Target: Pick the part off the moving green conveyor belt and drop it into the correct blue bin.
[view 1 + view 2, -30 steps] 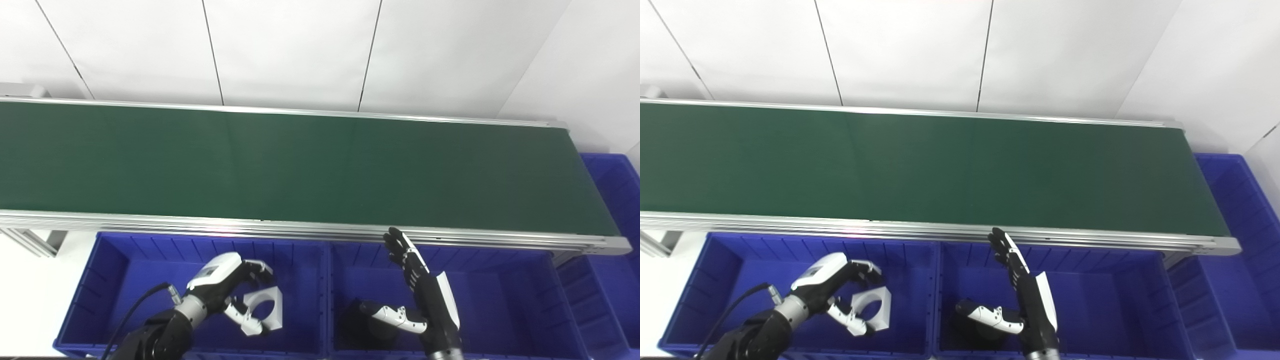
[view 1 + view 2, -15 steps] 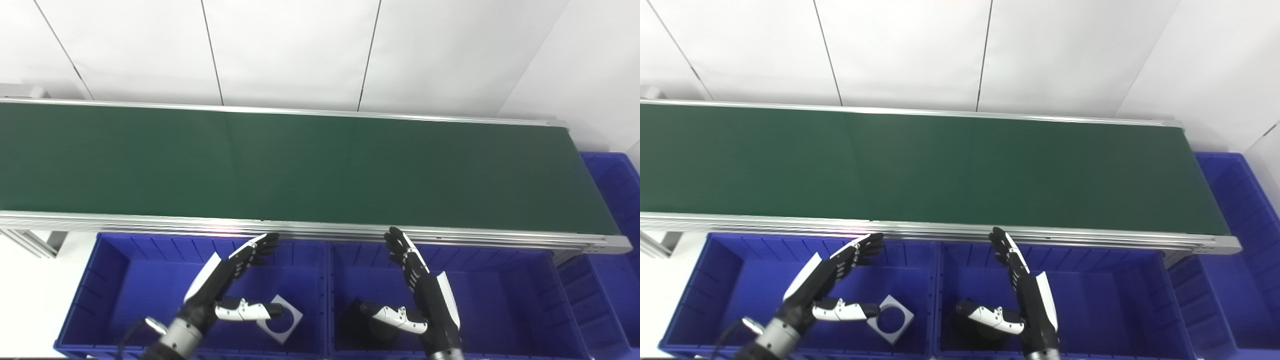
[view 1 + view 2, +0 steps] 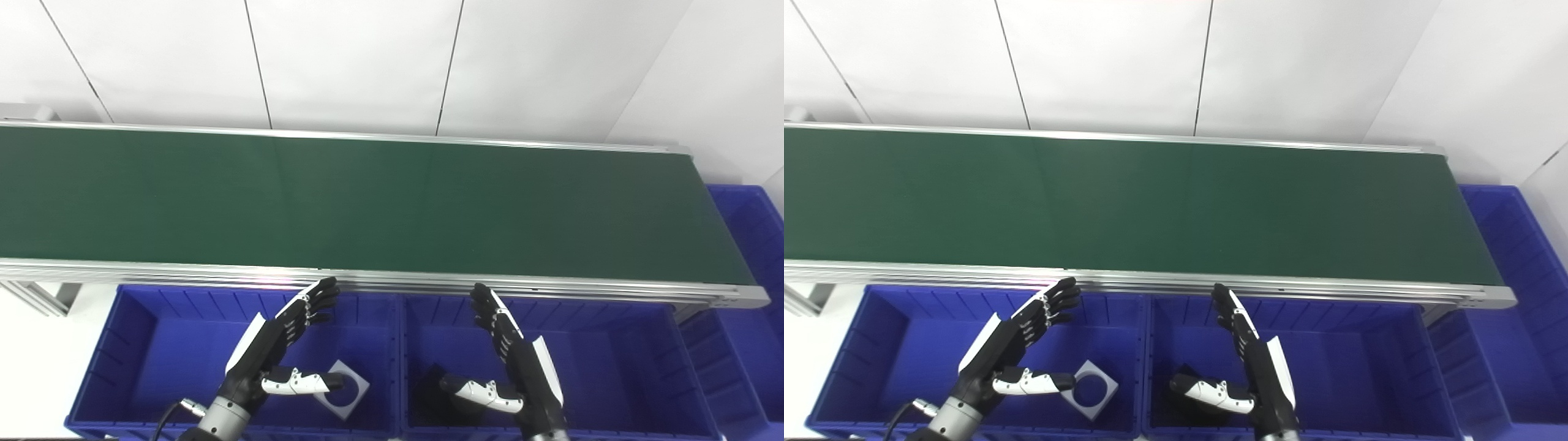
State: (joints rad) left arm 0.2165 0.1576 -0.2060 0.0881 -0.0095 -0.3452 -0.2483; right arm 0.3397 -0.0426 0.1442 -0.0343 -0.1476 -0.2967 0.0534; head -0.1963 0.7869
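**Both robot hands spread open above the blue bins, white part lying in the left bin**

The left robot hand is released, its fingers stretched straight toward 1 o'clock and reaching up near the silver aluminium rail of the long green conveyor belt. Its thumb juts out toward 3 o'clock, with the tip over the flat white square part with a round hole; whether the tip touches the part cannot be told. That part lies on the floor of the left blue plastic bin, at the bin's 5 o'clock corner.

The right robot hand is likewise released and holds nothing. Its fingers point toward 11 o'clock, and its thumb sticks out toward 9 o'clock above a dark black part resting in the middle blue plastic bin.

A third blue plastic bin stands at the belt's 3 o'clock end.
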